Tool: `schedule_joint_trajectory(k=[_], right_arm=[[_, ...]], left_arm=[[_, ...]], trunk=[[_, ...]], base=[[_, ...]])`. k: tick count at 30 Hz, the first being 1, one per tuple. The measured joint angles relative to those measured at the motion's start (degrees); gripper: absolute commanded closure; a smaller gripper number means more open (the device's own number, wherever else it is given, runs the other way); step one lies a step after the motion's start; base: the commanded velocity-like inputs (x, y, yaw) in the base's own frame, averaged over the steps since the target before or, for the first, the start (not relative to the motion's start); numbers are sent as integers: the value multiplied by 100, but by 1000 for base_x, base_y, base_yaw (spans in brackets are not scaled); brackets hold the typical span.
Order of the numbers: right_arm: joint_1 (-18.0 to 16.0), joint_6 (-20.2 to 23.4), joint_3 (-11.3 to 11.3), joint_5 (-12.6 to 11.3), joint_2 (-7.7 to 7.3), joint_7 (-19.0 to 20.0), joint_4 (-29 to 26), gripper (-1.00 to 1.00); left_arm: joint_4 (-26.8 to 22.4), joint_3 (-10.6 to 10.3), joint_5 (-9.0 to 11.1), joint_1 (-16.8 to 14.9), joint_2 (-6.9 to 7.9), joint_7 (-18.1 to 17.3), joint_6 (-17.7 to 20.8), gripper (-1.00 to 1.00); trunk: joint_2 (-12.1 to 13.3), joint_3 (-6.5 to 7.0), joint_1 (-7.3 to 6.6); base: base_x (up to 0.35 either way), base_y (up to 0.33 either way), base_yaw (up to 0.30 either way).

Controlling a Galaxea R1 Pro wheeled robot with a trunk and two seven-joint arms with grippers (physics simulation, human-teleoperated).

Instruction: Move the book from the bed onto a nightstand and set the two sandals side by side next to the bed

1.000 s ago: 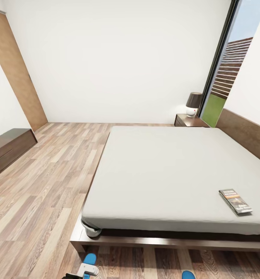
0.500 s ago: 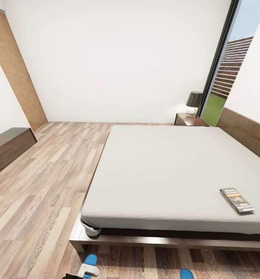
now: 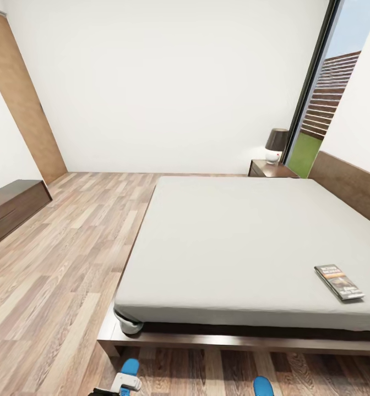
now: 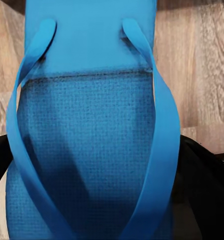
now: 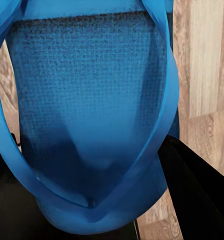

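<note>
The book (image 3: 339, 281) lies flat on the grey mattress of the bed (image 3: 234, 242), near its front right edge. A nightstand (image 3: 270, 169) stands beyond the bed's far corner. One blue sandal (image 4: 92, 125) sits between the black fingers (image 4: 204, 175) of my left gripper (image 4: 99, 200), which is shut on it; its tip (image 3: 130, 367) pokes up at the head view's lower edge. My right gripper (image 5: 92, 200) is shut on the other sandal (image 5: 87, 100), whose tip (image 3: 263, 386) shows before the bed frame. Wood floor lies under both sandals.
A dark-shaded lamp (image 3: 276, 146) stands on the nightstand. A low dark cabinet (image 3: 11, 209) lines the left wall. A tall window (image 3: 325, 104) and the headboard (image 3: 347, 187) are at the right. Open plank floor (image 3: 69, 242) stretches left of the bed.
The whole head picture has shifted slightly, so the camera moved a little. Both sandal tips stay at the lower edge, and the book has not moved on the mattress.
</note>
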Motion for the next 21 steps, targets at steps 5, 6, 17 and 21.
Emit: schedule_joint_trajectory(k=[5,6,17,21], right_arm=[[-40,3,4,6,-1,2,0,100],[-48,3,4,4,-2,2,1,100],[-99,3,8,5,-3,1,-5,100],[-134,3,10,10,-2,2,-6,100]], left_arm=[[4,0,-4,0,0,0,-119,100],[3,0,-4,0,0,0,-124,100],[1,0,7,0,0,0,-152,100],[0,0,10,0,0,0,-154,100]], trunk=[[-201,-90,110],[-241,-108,132],[-682,-305,374],[-843,-377,461]], base=[[0,0,0],[0,0,0],[0,0,0],[0,0,0]])
